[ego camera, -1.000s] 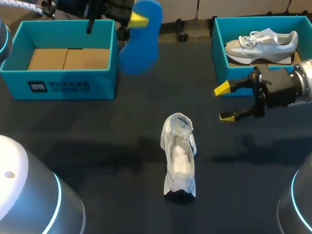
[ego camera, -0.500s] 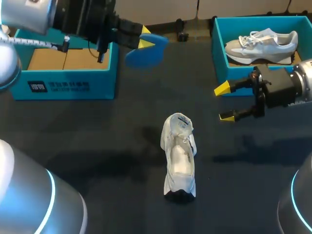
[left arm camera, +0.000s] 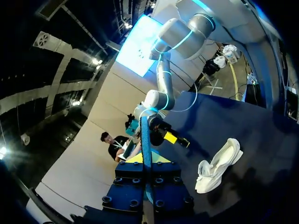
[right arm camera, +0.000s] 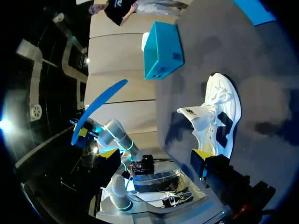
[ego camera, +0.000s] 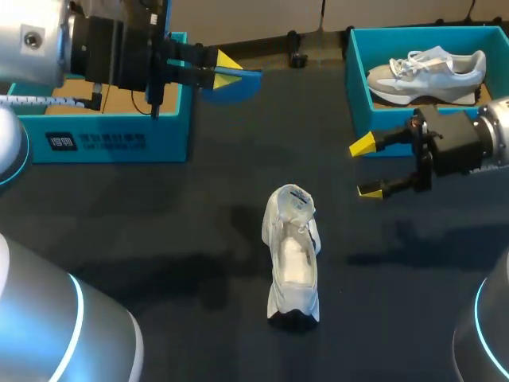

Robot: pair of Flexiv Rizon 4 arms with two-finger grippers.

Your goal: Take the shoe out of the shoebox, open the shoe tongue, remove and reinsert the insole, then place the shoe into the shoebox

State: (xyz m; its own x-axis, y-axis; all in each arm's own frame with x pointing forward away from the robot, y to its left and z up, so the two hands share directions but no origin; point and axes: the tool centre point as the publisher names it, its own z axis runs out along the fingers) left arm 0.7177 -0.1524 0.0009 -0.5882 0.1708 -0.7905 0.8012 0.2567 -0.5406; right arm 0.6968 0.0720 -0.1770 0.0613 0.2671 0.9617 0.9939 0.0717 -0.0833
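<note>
Holding the blue insole (ego camera: 232, 90) pinched in our left gripper (ego camera: 227, 69), we have it raised beside the left shoebox (ego camera: 103, 119), probably for putting it back. The white shoe (ego camera: 293, 255) lies on the table (ego camera: 159, 223) between our arms with its mouth upward. Our right gripper (ego camera: 367, 167) hangs near it, fingers wide and empty, likely to steady it.

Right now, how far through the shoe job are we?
Done: the white shoe stands on the table, out of the empty shoebox, tongue apparently pulled open. In hand: the blue insole, out of the shoe, gripped in the left hand beside that box; the right hand is open. Left: reinsert the insole, box the shoe.
</note>
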